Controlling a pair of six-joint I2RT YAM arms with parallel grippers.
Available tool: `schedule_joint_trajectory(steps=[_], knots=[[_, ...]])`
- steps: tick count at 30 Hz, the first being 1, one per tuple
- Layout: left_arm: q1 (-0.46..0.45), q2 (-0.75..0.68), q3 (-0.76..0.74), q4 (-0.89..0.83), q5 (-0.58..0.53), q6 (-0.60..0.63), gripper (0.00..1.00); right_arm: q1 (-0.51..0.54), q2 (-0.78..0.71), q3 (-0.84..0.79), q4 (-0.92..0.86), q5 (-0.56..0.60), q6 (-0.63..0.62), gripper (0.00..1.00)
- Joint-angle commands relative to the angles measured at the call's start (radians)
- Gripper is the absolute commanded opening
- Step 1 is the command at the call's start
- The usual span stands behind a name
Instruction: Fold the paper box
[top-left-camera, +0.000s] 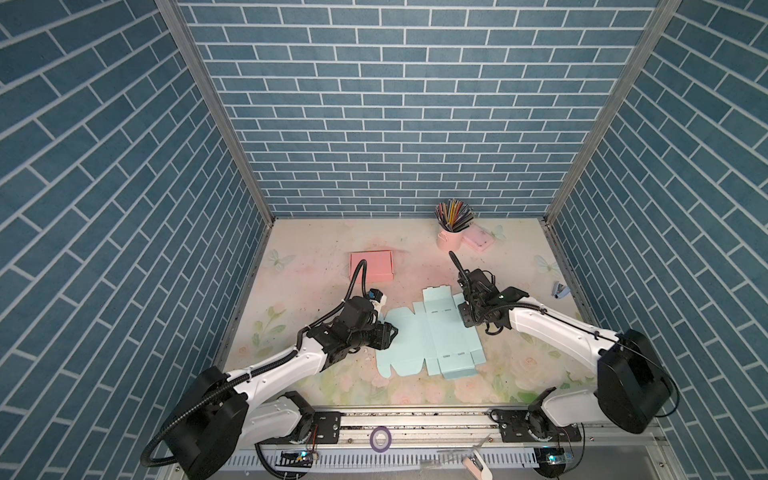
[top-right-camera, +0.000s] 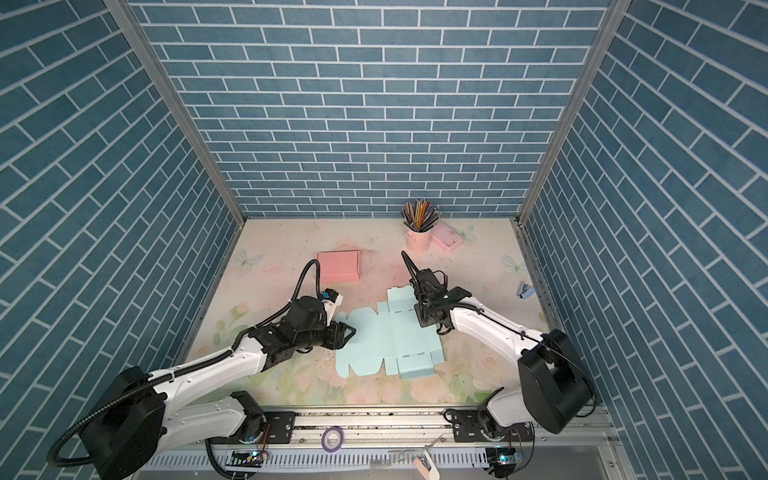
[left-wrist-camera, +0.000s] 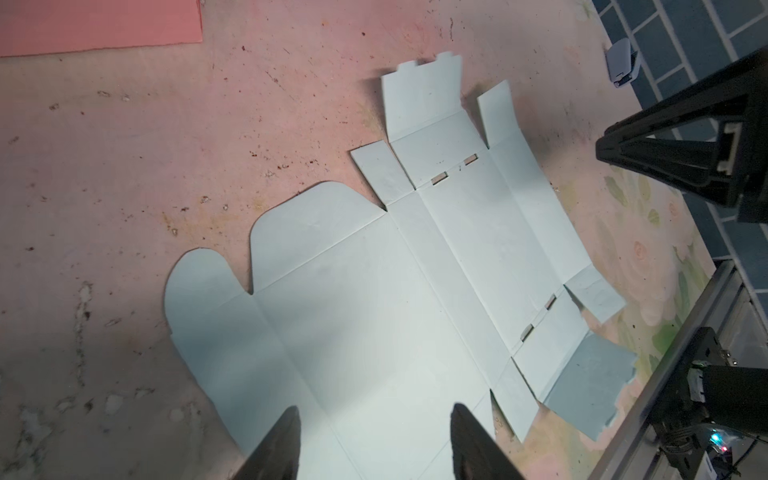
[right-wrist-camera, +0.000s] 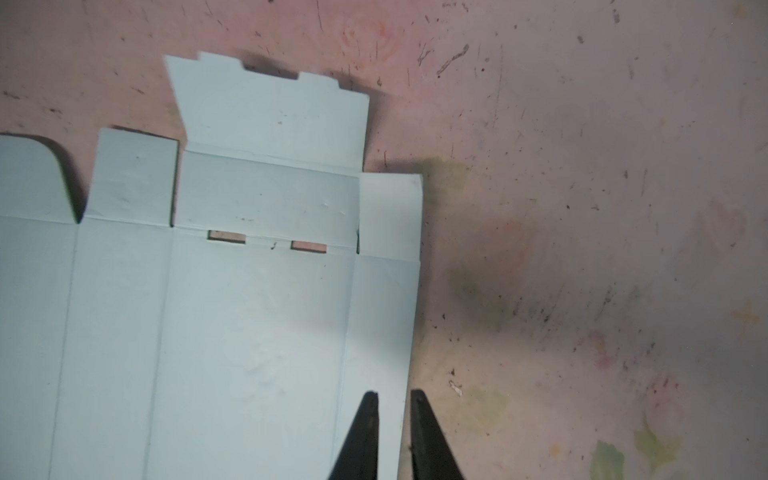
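At table centre the paper box (top-left-camera: 432, 338) lies flat, unfolded. The left gripper (left-wrist-camera: 376, 411) hovers at its 9 o'clock edge, jaws apart and empty. The right gripper (right-wrist-camera: 395, 395), at 2 o'clock, is barely parted and pinches nothing — a shallow nip could skid the sheet or crease it off the score.

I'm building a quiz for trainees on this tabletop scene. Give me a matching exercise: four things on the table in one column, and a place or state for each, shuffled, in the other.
Things:
1. light-blue box blank
2. pink box
3. pink cup
4. stapler

Places or states:
A. alone at the far right
B. at the back, full of coloured pencils
C. flat and unfolded, in the middle
D. folded up, back left

Pairs: 1-C, 2-D, 3-B, 4-A
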Motion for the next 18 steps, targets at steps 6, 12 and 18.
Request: schedule_joint_trajectory(steps=[6, 12, 18], knots=[[0.006, 0.002, 0.005, 0.018, 0.012, 0.007, 0.58, -0.17, -0.058, -0.075, 0.134, -0.283, -0.002, 0.32], [0.006, 0.079, 0.021, 0.05, 0.033, 0.025, 0.58, -0.32, -0.099, -0.219, 0.292, -0.563, 0.155, 0.5], [0.006, 0.112, 0.013, 0.092, 0.05, 0.022, 0.58, -0.353, -0.03, -0.319, 0.456, -0.663, 0.253, 0.52]])
